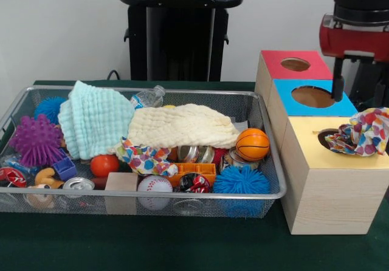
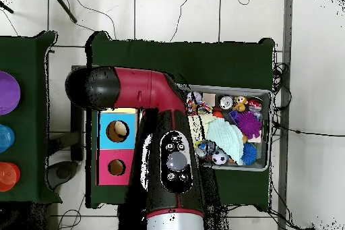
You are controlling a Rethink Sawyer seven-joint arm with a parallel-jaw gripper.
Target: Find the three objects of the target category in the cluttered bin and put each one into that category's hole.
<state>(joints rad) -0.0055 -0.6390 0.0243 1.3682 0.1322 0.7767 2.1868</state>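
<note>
The wire mesh bin [image 1: 182, 195] holds a heap of toys and cloths; it also shows in the overhead view [image 2: 264, 94]. One dotted white cloth [image 1: 363, 131] lies bunched on the yellow-topped box [image 1: 328, 160], partly over its round hole [image 1: 322, 135]. A second dotted cloth [image 1: 143, 158] lies in the bin under the edge of the cream towel. A third is not in sight. My gripper [image 1: 355, 58] hangs at the top right, just above the yellow box and the cloth. In the overhead view my arm [image 2: 172, 153] hides the gripper and the yellow box.
A mint towel [image 1: 94, 119] and a cream towel [image 1: 182, 125] cover the bin's middle. A small basketball [image 1: 252, 144], a purple spiky ball [image 1: 36, 140], a baseball [image 1: 154, 186] and cans lie around them. The blue-topped box [image 1: 313, 96] and red-topped box [image 1: 295, 64] stand behind the yellow one.
</note>
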